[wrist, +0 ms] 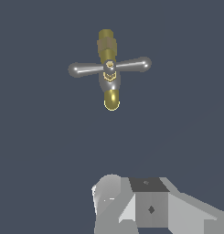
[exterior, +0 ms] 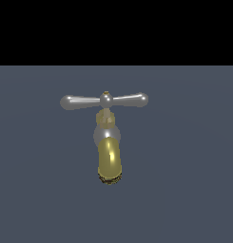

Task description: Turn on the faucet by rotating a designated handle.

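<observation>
The handle (exterior: 104,100) was a slim silver crossbar, polished and surely slick, with two tapered arms ending in round knobs and a small ball at its centre; I judged it rigid metal that would not flex, and that would turn only about the brass stem beneath it. The faucet (exterior: 107,142) carrying it looked fixed and stiff: silver collar, then the curved brass-gold spout (wrist: 111,98) bending away below the crossbar. Because the arms were smooth and tapered, I reckoned a pinch could slide off toward the thin end, so the better place to bear was near a rounded tip, where the leverage was greatest and the bulge would stop my fingers slipping outward; a sideways push there seemed enough, with no need for a hard squeeze. From my wrist camera the faucet sat well ahead of my gripper (wrist: 145,208), apart from it with nothing between, the crossbar lying square across my line of approach. Only grey blocks of my own hand showed at the picture's edge, so I could not tell how wide my fingers stood. All around lay the plain grey floor (exterior: 194,190).
</observation>
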Action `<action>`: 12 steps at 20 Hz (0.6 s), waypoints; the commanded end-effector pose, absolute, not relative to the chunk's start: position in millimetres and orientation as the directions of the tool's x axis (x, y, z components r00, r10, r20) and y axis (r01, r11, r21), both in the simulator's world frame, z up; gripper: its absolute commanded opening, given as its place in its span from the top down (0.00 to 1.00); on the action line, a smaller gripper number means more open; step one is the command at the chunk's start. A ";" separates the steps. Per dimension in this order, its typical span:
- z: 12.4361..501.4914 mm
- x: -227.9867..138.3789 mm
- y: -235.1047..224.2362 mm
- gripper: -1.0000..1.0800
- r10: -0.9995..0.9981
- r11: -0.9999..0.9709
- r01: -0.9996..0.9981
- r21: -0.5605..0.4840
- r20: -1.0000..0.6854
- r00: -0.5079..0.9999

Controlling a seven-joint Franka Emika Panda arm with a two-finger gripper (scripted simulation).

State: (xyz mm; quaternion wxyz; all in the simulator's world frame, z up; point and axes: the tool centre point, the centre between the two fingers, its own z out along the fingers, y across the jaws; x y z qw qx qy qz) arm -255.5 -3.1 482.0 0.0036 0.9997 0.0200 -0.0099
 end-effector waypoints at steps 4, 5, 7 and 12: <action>482.0 -256.1 -4.4 1.00 0.044 -0.999 0.044 0.005 -0.022 0.999; 482.1 -256.6 -5.3 1.00 0.047 -0.999 0.047 0.003 -0.024 0.999; 482.3 -258.0 -7.8 1.00 0.056 -0.998 0.056 -0.002 -0.029 0.998; 482.9 -260.5 -10.2 1.00 0.070 -0.998 0.070 -0.007 -0.032 0.997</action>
